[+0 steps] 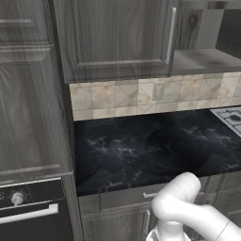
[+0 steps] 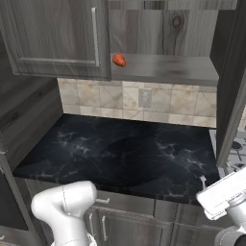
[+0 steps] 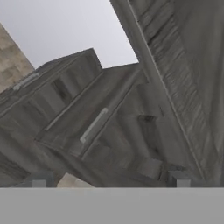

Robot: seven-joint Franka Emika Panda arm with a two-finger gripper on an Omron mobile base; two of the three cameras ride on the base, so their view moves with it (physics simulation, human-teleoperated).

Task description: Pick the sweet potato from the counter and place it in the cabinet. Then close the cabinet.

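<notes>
A: While the white arm (image 1: 188, 207) bulks low in the left base view, the cabinet (image 1: 117, 37) shows one shut door above the black counter (image 1: 150, 146).

B: And from the right base?

A: The sweet potato (image 2: 119, 60) sits on the cabinet's grey shelf (image 2: 168, 67), just beside the shut door's edge. The other door (image 2: 233, 96) hangs open at the right.

B: The hand camera?

A: The gripper (image 3: 109, 180) has its jaws spread wide, nothing between them. Ahead of the fingertips (image 3: 179, 178) lie tilted wood-grain panels and a silver handle (image 3: 94, 124). The potato's nowhere near those jaws.
</notes>
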